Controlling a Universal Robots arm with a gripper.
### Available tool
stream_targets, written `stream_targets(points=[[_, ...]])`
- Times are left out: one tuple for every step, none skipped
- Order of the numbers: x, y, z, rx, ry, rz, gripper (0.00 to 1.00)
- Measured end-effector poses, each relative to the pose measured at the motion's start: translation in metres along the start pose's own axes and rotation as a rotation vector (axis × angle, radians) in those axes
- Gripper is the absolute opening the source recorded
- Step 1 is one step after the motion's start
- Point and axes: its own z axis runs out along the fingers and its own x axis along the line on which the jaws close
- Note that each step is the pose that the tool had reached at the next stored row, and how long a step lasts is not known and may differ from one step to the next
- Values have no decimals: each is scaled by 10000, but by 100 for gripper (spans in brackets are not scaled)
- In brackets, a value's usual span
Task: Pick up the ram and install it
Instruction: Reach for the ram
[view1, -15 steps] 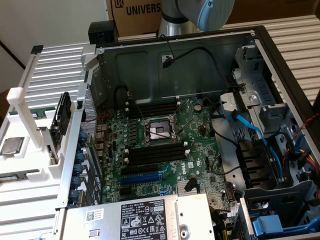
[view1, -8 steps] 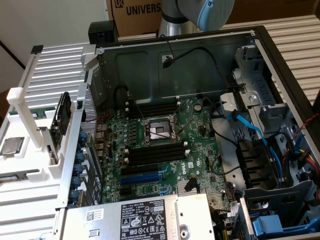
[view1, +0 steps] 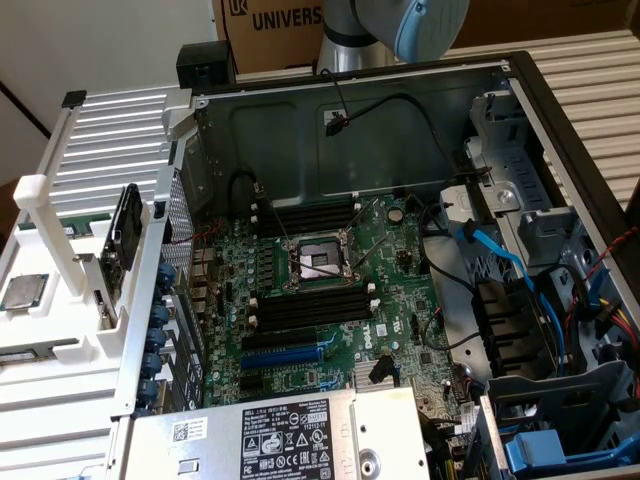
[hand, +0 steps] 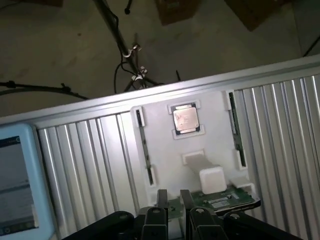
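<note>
Exterior view: the ram (view1: 125, 235) stands on edge in the white holder (view1: 45, 215), just beside the open computer case (view1: 300, 120), with free room above it. From the wrist view, the pincer (hand: 173, 196) is apart and empty, away from the holder (hand: 210, 130); the ram (hand: 230, 200) lies beyond its fingertips.

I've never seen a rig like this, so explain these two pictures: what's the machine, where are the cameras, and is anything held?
It's one robot arm by an open computer case. One picture comes from a camera off the arm, looking into the case at the green motherboard. The other comes from a camera on the arm's wrist, looking past the gripper at a white holder. On that holder sit a square processor chip and the ram, a green memory stick. The ram rests there, so it is not held.
</note>
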Motion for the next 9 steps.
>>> stream_targets(points=[[0, 0, 3, 19, -5, -100, 25], [0, 1, 6, 27, -9, -216, 25], [0, 2, 7, 28, -9, -357, 25], [1, 3, 7, 28, -9, -415, 25], [1, 3, 7, 28, -10, -415, 25], [1, 3, 8, 28, -10, -416, 25], [1, 4, 8, 27, -10, -416, 25], [3, 21, 8, 34, -11, -414, 25], [6, 34, 8, 39, -12, -414, 25]])
